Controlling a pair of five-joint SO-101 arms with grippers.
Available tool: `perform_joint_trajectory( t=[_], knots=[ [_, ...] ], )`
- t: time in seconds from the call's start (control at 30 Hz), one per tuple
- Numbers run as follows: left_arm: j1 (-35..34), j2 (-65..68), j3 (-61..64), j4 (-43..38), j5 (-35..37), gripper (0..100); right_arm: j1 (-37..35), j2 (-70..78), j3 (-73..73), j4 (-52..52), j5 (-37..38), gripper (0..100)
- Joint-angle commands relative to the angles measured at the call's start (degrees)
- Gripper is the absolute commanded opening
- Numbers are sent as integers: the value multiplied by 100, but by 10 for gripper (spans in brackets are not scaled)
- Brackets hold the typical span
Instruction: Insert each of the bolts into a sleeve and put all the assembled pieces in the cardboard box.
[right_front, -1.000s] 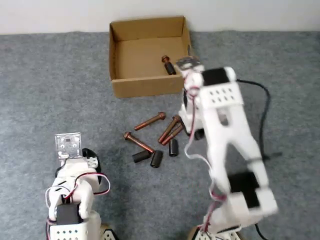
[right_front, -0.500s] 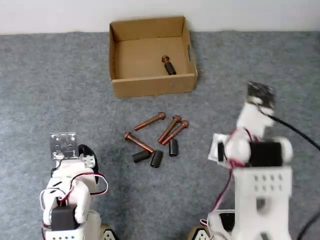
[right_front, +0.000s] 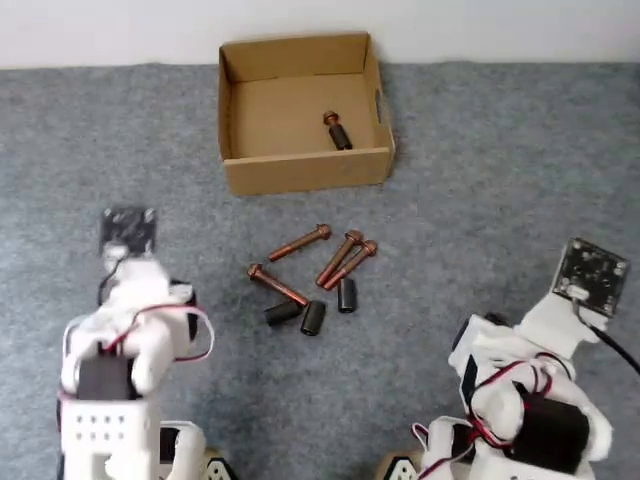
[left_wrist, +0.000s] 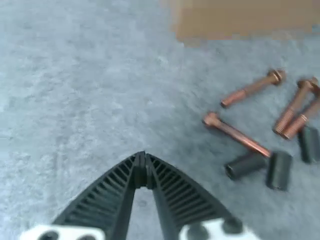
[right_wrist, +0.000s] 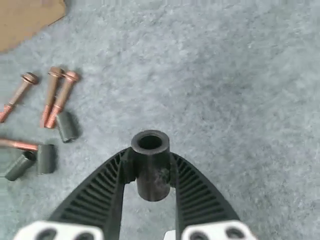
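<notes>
My right gripper (right_wrist: 150, 155) is shut on a black sleeve (right_wrist: 150, 175), held upright with its bore facing the camera, over bare carpet to the right of the pile. The pile holds several copper bolts (right_front: 300, 243) and three loose black sleeves (right_front: 313, 318) at mid-table. My left gripper (left_wrist: 141, 161) is shut with nothing in it, low over the carpet left of the pile, with the nearest bolt (left_wrist: 235, 134) a short way off. The cardboard box (right_front: 305, 172) at the back holds one assembled bolt and sleeve (right_front: 337, 131).
Grey carpet covers the table. The left arm (right_front: 130, 320) stands at the front left and the right arm (right_front: 520, 390) at the front right. A white wall runs behind the box.
The right arm has drawn back from beside the box and pile to the front right. The left arm has risen a little.
</notes>
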Motion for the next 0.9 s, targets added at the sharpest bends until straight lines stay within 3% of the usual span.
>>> perform_joint_trajectory(
  t=[0.0,0.2,0.53,0.87],
  knots=[
    [536,1196,-1182,141,0,8,259,-171,70,-163,44,8],
    [1363,3051,-2536,141,-1670,8,690,-391,905,-514,79,8],
    [1495,6391,-4875,237,-3411,18,716,-2000,1451,-725,79,8],
    [1873,9169,-8092,1679,-3727,150,708,-2774,1820,-910,88,8]
  ],
)
